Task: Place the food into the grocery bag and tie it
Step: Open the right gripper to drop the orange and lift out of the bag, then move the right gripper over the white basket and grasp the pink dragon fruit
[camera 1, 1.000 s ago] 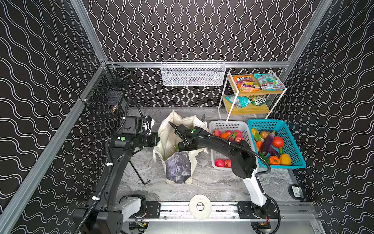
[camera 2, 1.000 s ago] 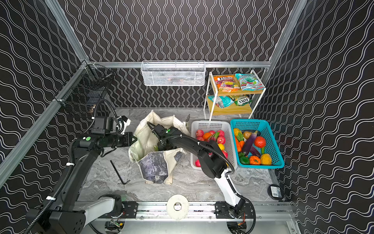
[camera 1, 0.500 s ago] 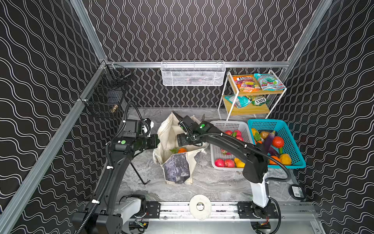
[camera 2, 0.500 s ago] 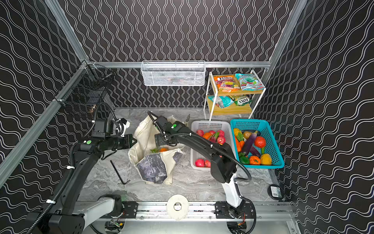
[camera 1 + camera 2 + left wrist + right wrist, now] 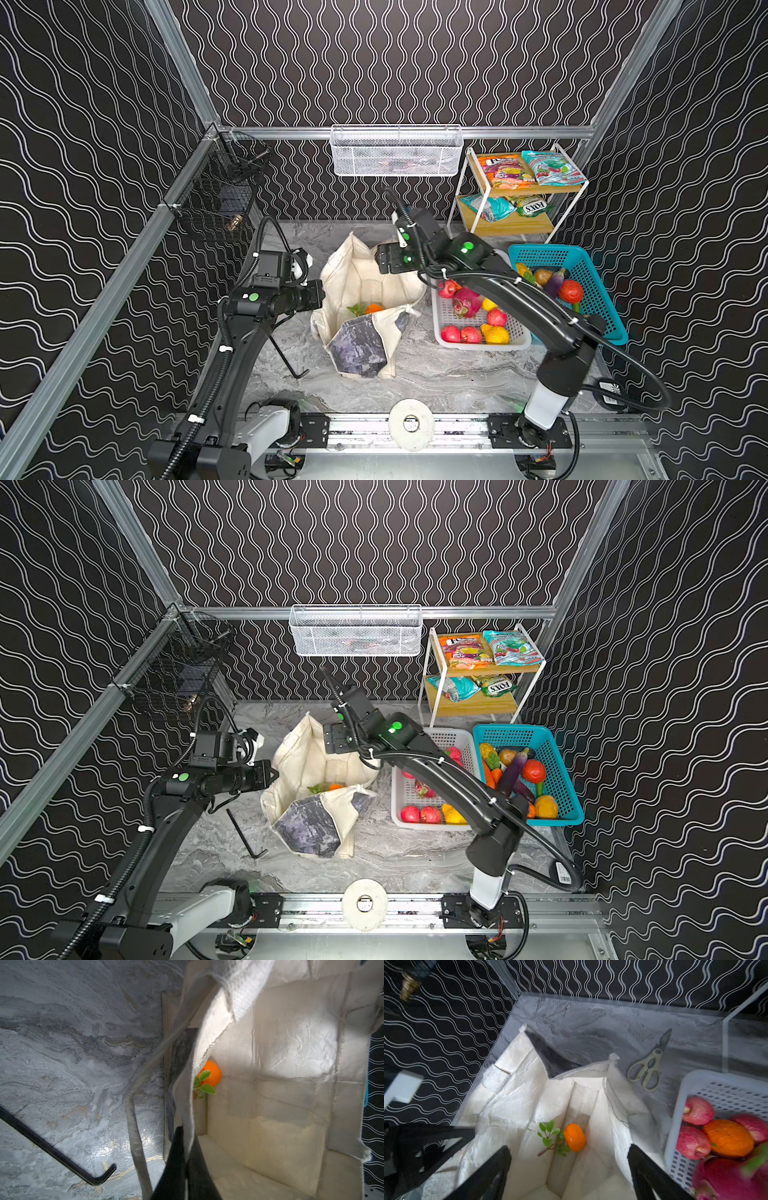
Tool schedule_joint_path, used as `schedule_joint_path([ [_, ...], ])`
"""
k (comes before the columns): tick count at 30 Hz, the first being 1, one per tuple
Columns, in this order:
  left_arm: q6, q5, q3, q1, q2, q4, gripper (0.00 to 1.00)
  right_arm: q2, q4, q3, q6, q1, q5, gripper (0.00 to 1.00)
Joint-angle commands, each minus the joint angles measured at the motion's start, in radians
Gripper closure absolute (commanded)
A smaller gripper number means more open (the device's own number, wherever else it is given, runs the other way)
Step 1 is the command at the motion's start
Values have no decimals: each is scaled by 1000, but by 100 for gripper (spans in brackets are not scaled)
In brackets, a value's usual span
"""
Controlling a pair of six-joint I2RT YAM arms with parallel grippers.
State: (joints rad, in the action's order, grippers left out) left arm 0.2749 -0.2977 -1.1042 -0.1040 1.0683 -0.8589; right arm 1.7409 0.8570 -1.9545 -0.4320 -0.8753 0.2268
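The cream grocery bag (image 5: pixel 361 278) (image 5: pixel 309 762) stands open mid-table, its marbled panel facing the front. An orange with a leafy sprig (image 5: pixel 374 308) (image 5: pixel 211 1073) (image 5: pixel 574 1137) lies on the bag's floor. My left gripper (image 5: pixel 321 293) (image 5: pixel 188 1145) is shut on the bag's left rim, with the fabric pinched between its fingers. My right gripper (image 5: pixel 384 264) (image 5: pixel 569 1150) hangs open above the bag's back edge, holding nothing. More food fills the white basket (image 5: pixel 478 345): a dragon fruit (image 5: pixel 467 301) and apples (image 5: pixel 461 334).
A teal basket (image 5: pixel 598 291) of produce stands right of the white one. Snack packets (image 5: pixel 505 170) lie on the two-tier shelf at the back right. Scissors (image 5: pixel 646 1068) lie behind the bag. A black hex key (image 5: pixel 286 359) rests beside my left arm. A white mesh basket (image 5: pixel 395 151) hangs on the back wall.
My right gripper has risen out of the bag toward the back, jaws spreading wider, and the orange now lies inside. The left gripper still pinches the rim.
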Motion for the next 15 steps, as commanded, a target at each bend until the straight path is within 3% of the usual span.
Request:
schedule_joint_path([
  [1, 1, 15, -7, 0, -8, -38, 100, -81, 13, 65, 0, 36, 63, 10],
  [8, 11, 16, -20, -8, -9, -43, 100, -305, -14, 385, -39, 233, 56, 9],
  [15, 15, 32, -7, -22, 1, -28, 100, -440, -72, 666, -148, 339, 47, 3],
])
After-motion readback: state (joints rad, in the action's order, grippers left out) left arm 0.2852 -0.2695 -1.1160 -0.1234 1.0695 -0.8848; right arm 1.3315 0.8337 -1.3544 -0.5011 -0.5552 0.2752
